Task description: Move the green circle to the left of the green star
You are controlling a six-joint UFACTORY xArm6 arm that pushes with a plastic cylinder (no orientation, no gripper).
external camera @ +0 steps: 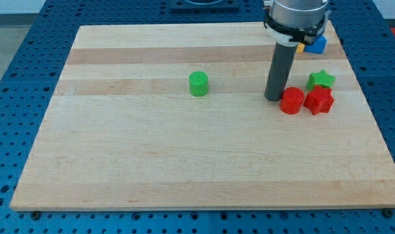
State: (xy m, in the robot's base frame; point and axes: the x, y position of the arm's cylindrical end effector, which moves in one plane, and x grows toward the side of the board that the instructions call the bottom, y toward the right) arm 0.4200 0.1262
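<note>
The green circle (199, 84) stands on the wooden board (152, 162) a little above its middle. The green star (321, 80) lies near the board's right edge, far to the right of the green circle. My tip (273, 98) rests on the board between them, just left of a red circle (292, 101). The tip is well to the right of the green circle and does not touch it.
A red star (319, 101) lies right of the red circle and just below the green star. A blue block (316, 44) and a partly hidden yellow block (299, 46) sit at the top right, behind the arm.
</note>
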